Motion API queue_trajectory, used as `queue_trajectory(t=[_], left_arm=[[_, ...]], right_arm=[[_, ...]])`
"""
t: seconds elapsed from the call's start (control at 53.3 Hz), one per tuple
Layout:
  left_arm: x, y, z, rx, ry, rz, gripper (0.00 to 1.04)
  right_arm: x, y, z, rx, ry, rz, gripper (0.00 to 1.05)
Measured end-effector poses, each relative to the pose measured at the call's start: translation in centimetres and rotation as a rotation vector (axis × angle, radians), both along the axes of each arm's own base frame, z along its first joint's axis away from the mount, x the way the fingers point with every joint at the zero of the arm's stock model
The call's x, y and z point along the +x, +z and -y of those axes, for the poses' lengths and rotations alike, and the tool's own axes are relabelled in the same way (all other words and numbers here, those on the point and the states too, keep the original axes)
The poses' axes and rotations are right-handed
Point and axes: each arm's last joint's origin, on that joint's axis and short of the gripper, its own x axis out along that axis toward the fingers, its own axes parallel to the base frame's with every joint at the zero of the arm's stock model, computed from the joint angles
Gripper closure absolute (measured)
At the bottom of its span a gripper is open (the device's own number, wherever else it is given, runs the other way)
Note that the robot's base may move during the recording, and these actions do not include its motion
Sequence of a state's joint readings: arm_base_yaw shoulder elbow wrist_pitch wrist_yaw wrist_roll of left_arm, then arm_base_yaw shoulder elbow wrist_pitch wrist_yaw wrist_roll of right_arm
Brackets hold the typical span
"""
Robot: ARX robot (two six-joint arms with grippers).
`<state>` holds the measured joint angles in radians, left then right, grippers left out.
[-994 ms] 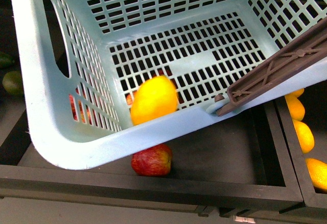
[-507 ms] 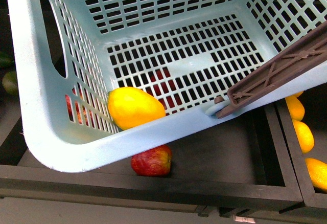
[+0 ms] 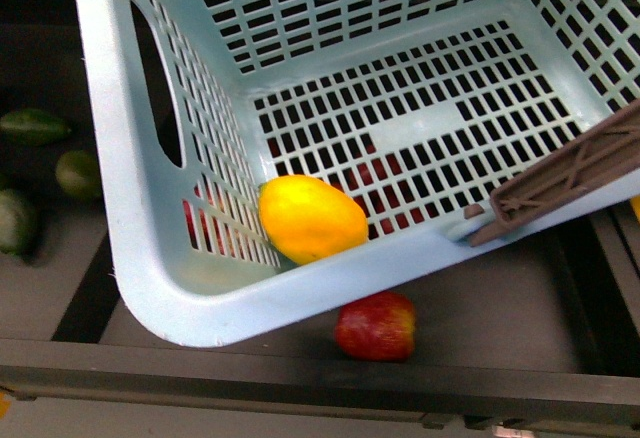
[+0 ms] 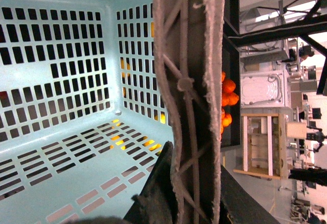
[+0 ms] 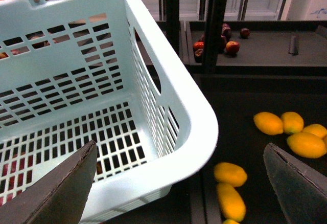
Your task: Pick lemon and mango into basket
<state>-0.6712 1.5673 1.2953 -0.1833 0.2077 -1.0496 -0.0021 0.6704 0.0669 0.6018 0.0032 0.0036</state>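
Front view looks steeply down, close; all three views share the basket (image 3: 150, 288).

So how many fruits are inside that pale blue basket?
1: the yellow oval lemon, in the near left corner of the slotted aqua plastic basket. A red apple lies beneath, outside. The brown handle hides one corner.

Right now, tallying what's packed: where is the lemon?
Front view: the lemon lies inside the basket, in its near-left corner against the near wall, with a red apple outside, nearer the camera.
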Motion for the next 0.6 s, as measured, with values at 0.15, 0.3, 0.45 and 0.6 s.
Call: queue_trajectory(t=[0.15,0.3,0.45,0.6], left_arm=[[0.15,0.00,-0.17,0.010,0.016,0.010,0.98],[0.34,-0.01,-0.39,0.015,0.033,0.015,0.98],[0.36,-0.01,-0.43,0.016,0.028,0.016,0.98],[0.32,0.01,-0.38,0.010,0.020,0.011,0.98]], right_arm=[[-0.01,-0.04,0.00,0.000,0.000,-0.001,0.09],[-0.01,-0.05,-0.01,0.000,0.002,-0.002,0.09],[-0.01,-0.09,-0.03,0.000,0.004,-0.003,0.09],[-0.04,-0.08,-0.03,0.000,0.005,-0.001,0.09]])
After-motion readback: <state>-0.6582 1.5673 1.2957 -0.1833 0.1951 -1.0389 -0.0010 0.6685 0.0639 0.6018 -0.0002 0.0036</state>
